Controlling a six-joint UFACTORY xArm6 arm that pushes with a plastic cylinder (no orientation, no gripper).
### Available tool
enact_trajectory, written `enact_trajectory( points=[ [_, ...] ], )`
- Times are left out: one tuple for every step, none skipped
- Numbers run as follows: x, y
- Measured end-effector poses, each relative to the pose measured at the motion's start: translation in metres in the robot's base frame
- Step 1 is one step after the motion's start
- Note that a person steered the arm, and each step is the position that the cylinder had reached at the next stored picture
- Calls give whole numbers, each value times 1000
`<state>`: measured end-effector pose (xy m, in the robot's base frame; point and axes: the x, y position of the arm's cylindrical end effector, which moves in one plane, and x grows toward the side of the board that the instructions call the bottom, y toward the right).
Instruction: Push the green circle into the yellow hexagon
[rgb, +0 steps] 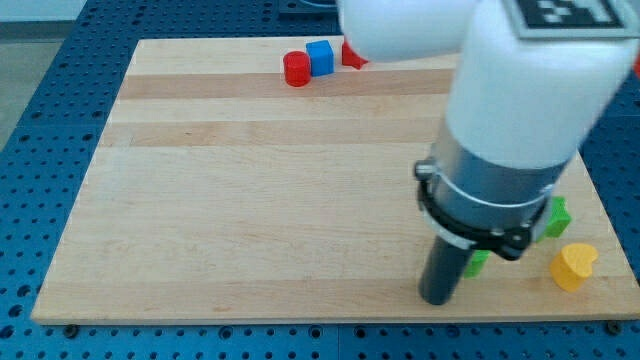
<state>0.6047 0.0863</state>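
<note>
Green circle (478, 262), mostly hidden, apparently touches my tip (437, 299) near the wooden desk (250, 200) bottom edge; yellow block (573, 266), heart-like, lies right. Jaws: none fitted.

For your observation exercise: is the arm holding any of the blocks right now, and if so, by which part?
Nothing is held. The arm ends in a plain rod; my tip rests on the board, just left of a green block that the arm partly hides.
</note>
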Motion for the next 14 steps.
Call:
enact_trajectory(
  points=[
    [0,-19],
    [-4,-20],
    [-18,-18],
    [-20,-13],
    [-20,-6],
    [-21,11],
    [-24,26],
    [-26,36],
    [-26,37],
    [-27,37],
    [-28,37],
    [-28,41],
    [-28,48],
    [-28,49]
  ],
)
